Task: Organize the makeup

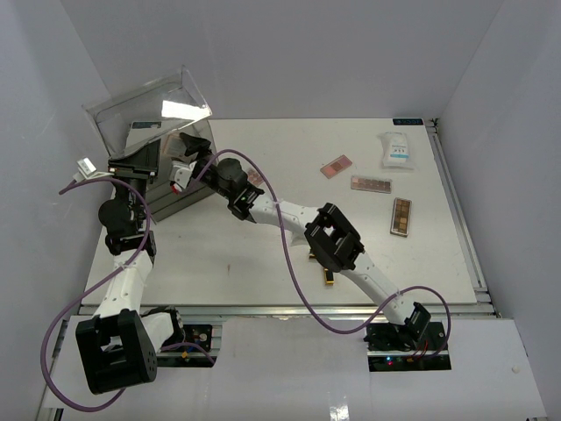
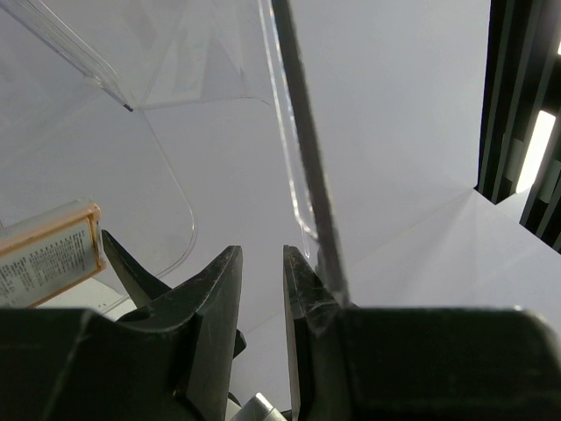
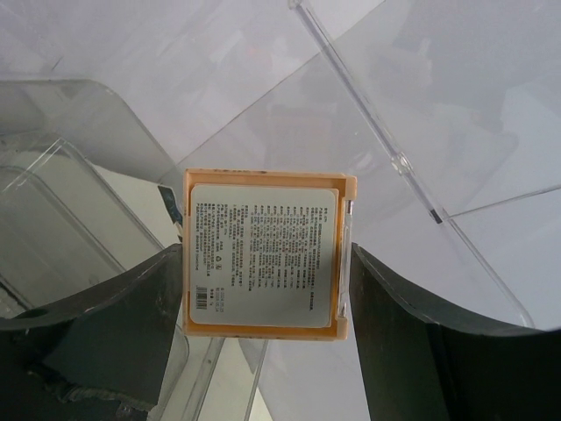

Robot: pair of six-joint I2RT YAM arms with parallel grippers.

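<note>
Only right-wrist view, right gripper [image 3: 267, 256] clamping labelled palette [image 3: 263, 272]

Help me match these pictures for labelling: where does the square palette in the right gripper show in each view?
Right wrist: square palette in the centre, label showing, between the fingers.
Left wrist: its orange rim at the left edge.
Top: not made out; the right gripper hides it above the clear box.
Shared landmark: the clear box's lid edge, seen in all three.
</note>
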